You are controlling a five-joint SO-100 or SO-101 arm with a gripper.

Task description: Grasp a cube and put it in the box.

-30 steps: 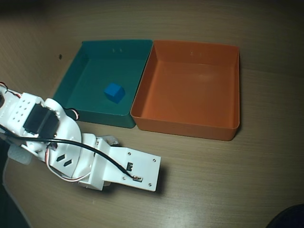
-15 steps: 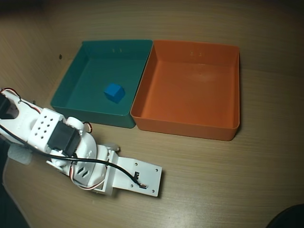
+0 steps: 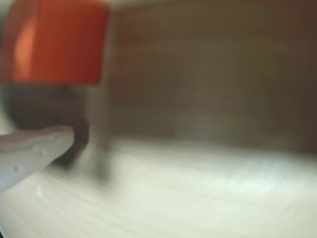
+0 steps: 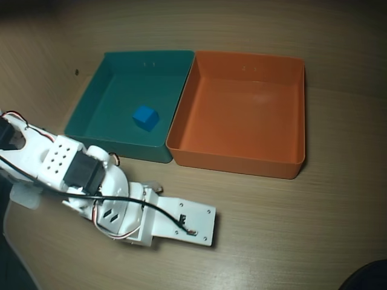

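In the wrist view a blurred orange block, which looks like the cube (image 3: 57, 42), fills the top left corner with a dark smear under it. One white finger (image 3: 34, 148) pokes in from the lower left, below the cube and apart from it. The open jaws hold nothing. In the overhead view the cube is hidden. My gripper (image 4: 205, 227) lies low over the table under its white camera plate, pointing almost straight down, in front of the orange box (image 4: 290, 169). That box holds nothing.
A teal-green box (image 4: 91, 136) stands against the left side of the orange box and holds a small blue cube (image 4: 146, 118). The arm's white body (image 4: 66, 169) lies at the lower left. A dark object (image 4: 369, 277) sits in the lower right corner.
The arm has stretched out further. The gripper head has slid to the right along the table in front of the boxes. Both boxes and the blue cube have stayed put.
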